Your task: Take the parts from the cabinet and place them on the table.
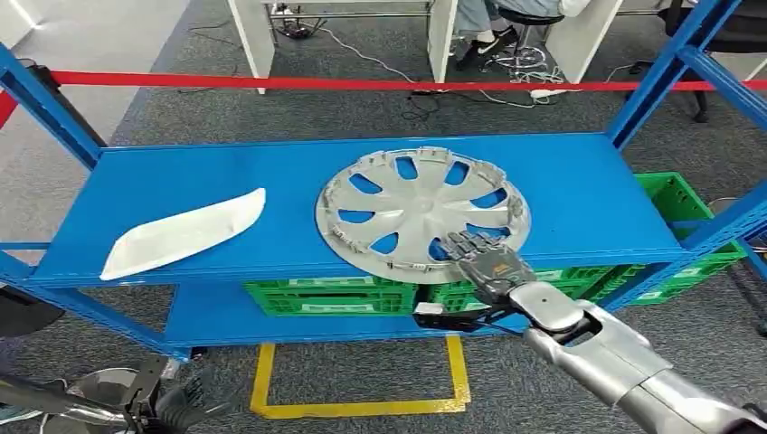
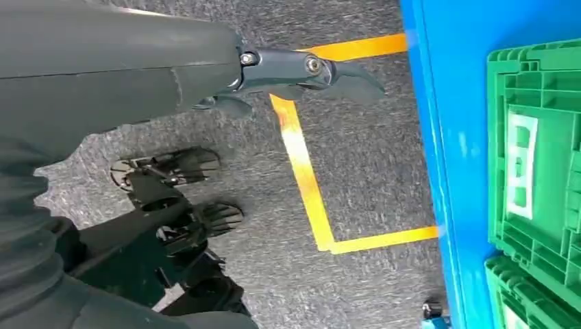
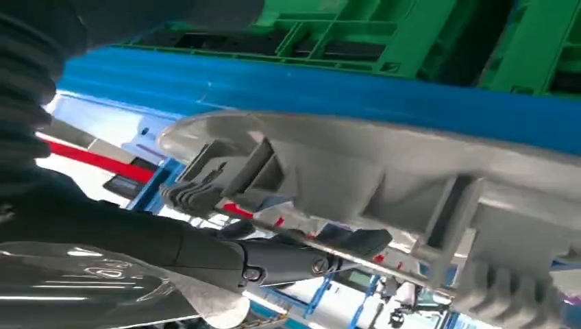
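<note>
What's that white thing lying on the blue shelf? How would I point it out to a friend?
Start at the blue rack and look at its top shelf. Toward the left end lies a long white part, smooth and tapered like a shallow tray. Its neighbour, the silver hubcap under the robot's right hand, is round with spoke-shaped openings; the white part is solid and elongated.

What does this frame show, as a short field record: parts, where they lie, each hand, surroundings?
shelf: blue rack top shelf
part 1: silver wheel cover, near edge overhanging the shelf front
part 2: white curved panel, on the shelf apart from the cover
right hand: fingers on the cover's near rim, thumb below; grip not certain
left hand: hanging by the floor, holding nothing
below: green crates on the lower shelf
floor: yellow tape
</note>
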Action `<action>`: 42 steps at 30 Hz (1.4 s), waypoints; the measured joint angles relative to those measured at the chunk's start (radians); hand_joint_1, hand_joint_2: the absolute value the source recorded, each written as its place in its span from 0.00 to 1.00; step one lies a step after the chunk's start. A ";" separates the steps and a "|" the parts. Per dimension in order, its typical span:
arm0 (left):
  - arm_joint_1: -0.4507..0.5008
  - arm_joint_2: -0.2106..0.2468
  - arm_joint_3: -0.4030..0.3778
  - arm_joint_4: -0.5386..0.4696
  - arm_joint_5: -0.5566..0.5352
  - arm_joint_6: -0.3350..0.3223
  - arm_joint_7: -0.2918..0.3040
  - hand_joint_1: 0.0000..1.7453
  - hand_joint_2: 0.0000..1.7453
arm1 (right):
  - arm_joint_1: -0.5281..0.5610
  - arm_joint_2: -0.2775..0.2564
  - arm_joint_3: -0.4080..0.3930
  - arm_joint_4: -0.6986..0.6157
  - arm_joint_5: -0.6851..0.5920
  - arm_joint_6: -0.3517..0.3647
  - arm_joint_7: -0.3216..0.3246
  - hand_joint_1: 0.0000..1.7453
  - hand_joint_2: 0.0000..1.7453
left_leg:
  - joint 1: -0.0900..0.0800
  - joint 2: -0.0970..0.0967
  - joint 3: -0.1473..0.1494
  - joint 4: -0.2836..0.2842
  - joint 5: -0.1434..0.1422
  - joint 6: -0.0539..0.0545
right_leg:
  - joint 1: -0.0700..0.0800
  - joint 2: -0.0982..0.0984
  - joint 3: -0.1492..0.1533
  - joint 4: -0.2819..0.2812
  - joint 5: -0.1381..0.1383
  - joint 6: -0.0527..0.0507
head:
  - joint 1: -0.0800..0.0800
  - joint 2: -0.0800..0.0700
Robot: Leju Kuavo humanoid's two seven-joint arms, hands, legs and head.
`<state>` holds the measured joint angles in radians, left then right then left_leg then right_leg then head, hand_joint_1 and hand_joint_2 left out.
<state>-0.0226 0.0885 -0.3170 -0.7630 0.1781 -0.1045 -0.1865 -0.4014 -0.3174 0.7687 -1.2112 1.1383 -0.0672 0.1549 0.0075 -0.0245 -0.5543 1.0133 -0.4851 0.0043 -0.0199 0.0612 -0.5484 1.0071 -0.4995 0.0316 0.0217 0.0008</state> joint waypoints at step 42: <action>0.006 0.004 0.028 0.000 -0.010 -0.002 -0.108 0.00 1.00 | 0.228 -0.018 -0.126 -0.583 0.372 -0.464 0.012 1.00 1.00 | 0.000 0.000 -0.004 0.000 0.000 0.000 | 0.000 0.000 -0.004 0.000 0.000 0.000 | 0.000 0.000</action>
<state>-0.0165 0.0923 -0.2891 -0.7630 0.1678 -0.1060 -0.2941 -0.1737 -0.3353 0.6428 -1.7942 1.5103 -0.5314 0.1667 0.0075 -0.0249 -0.5582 1.0134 -0.4851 0.0044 -0.0201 0.0608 -0.5527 1.0071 -0.4996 0.0316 0.0221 0.0008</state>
